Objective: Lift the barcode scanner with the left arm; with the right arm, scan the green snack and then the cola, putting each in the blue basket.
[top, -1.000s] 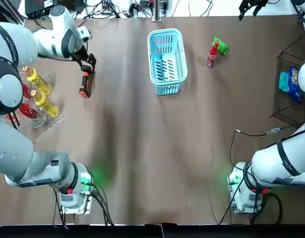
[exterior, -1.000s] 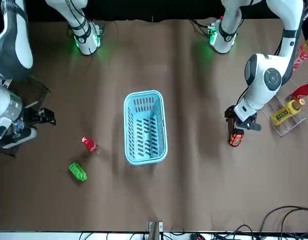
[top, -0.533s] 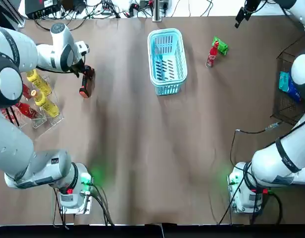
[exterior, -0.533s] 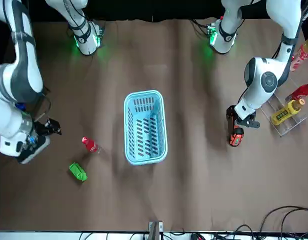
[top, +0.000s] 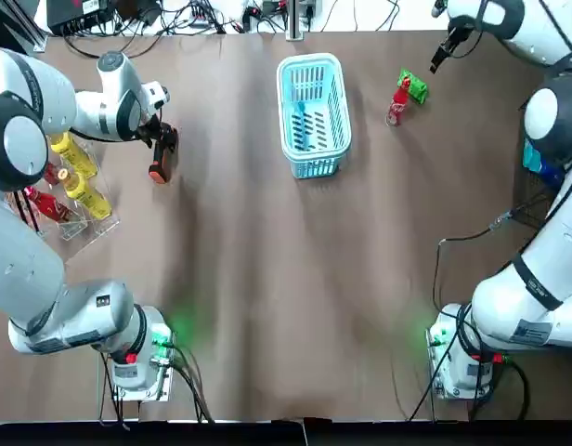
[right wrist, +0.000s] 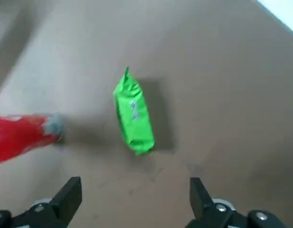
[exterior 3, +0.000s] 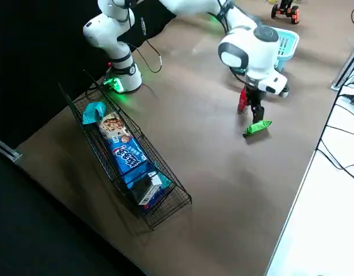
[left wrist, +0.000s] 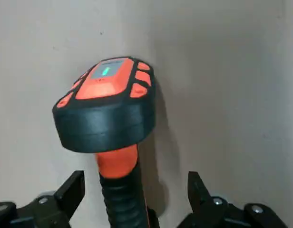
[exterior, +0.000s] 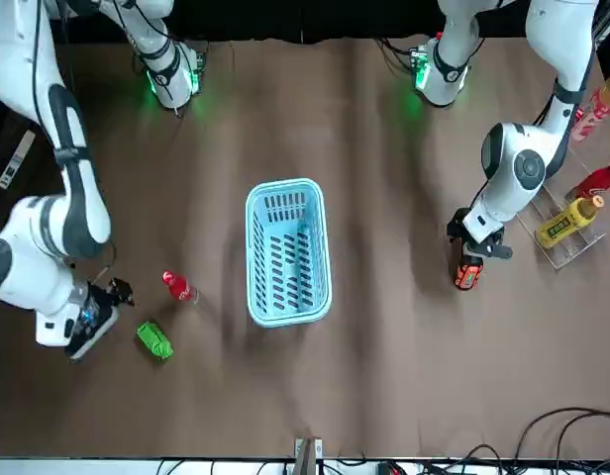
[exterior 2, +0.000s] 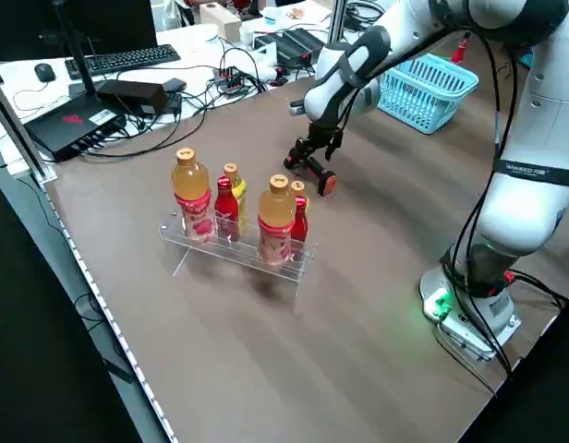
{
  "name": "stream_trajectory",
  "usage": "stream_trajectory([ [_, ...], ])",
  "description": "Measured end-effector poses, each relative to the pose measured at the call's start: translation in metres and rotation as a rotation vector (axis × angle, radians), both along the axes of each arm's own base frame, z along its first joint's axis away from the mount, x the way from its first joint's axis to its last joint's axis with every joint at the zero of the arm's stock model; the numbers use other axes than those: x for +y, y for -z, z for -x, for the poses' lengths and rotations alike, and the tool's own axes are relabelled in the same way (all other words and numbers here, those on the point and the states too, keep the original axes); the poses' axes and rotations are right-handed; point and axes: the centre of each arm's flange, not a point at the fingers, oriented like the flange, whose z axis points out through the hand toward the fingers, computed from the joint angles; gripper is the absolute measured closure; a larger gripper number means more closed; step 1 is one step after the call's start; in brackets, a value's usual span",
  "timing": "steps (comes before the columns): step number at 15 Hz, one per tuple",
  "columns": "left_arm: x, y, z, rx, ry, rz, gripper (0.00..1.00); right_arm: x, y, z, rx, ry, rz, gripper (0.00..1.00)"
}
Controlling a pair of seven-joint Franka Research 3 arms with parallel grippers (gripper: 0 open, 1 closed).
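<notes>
The orange and black barcode scanner (top: pixel 159 158) lies on the brown table at the far left. My left gripper (top: pixel 165 137) is low over it. In the left wrist view the gripper (left wrist: pixel 134 185) is open, with its fingers (left wrist: pixel 73 187) on either side of the scanner's handle (left wrist: pixel 119 190). The green snack (top: pixel 412 85) and the red cola bottle (top: pixel 397 102) lie at the far right, to the right of the blue basket (top: pixel 313 149). My right gripper (top: pixel 441 51) hovers open just beyond the snack (right wrist: pixel 133 114), holding nothing.
A clear rack of yellow and red bottles (top: pixel 72 177) stands left of the scanner. A wire basket with snack packs (top: pixel 543 153) sits at the table's right edge. Cables run along the far edge.
My right arm has swung in from the far right corner towards the green snack. My left gripper has settled lower around the scanner's handle.
</notes>
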Motion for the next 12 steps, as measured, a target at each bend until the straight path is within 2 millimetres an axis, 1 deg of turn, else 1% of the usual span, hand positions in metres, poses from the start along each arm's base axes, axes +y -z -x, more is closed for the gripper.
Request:
stream_trajectory([
  [1,0.003,0.004,-0.001,0.002,-0.006,0.003,0.05,0.001,0.011,-0.003,-0.017,-0.011,-0.001,0.0],
  [3,0.007,0.009,-0.003,0.003,-0.014,0.006,0.13,0.003,0.029,-0.006,-0.021,-0.047,-0.001,0.0],
  [4,0.008,0.01,-0.004,0.004,-0.016,0.007,0.14,0.004,0.037,-0.006,-0.023,-0.06,-0.001,0.01],
  [5,0.008,0.01,-0.005,0.004,-0.017,0.007,0.21,0.004,0.042,-0.007,-0.023,-0.068,-0.001,0.01],
  [6,0.008,0.01,-0.005,0.004,-0.017,0.008,0.22,0.005,0.047,-0.006,-0.017,-0.077,-0.002,0.05],
  [8,0.008,0.01,-0.006,0.003,-0.017,0.008,0.26,0.01,0.059,-0.006,-0.003,-0.108,-0.005,0.07],
  [9,0.008,0.01,-0.007,0.002,-0.017,0.008,0.3,0.02,0.074,-0.004,0.016,-0.14,-0.014,0.07],
  [10,0.008,0.01,-0.007,0.001,-0.017,0.008,0.3,0.028,0.081,-0.003,0.022,-0.154,-0.017,0.07],
  [11,0.008,0.01,-0.007,0.001,-0.016,0.008,0.36,0.036,0.089,-0.004,0.022,-0.164,-0.019,0.07],
  [12,0.008,0.01,-0.007,0.001,-0.017,0.008,0.36,0.041,0.094,-0.006,0.009,-0.169,-0.019,0.07],
])
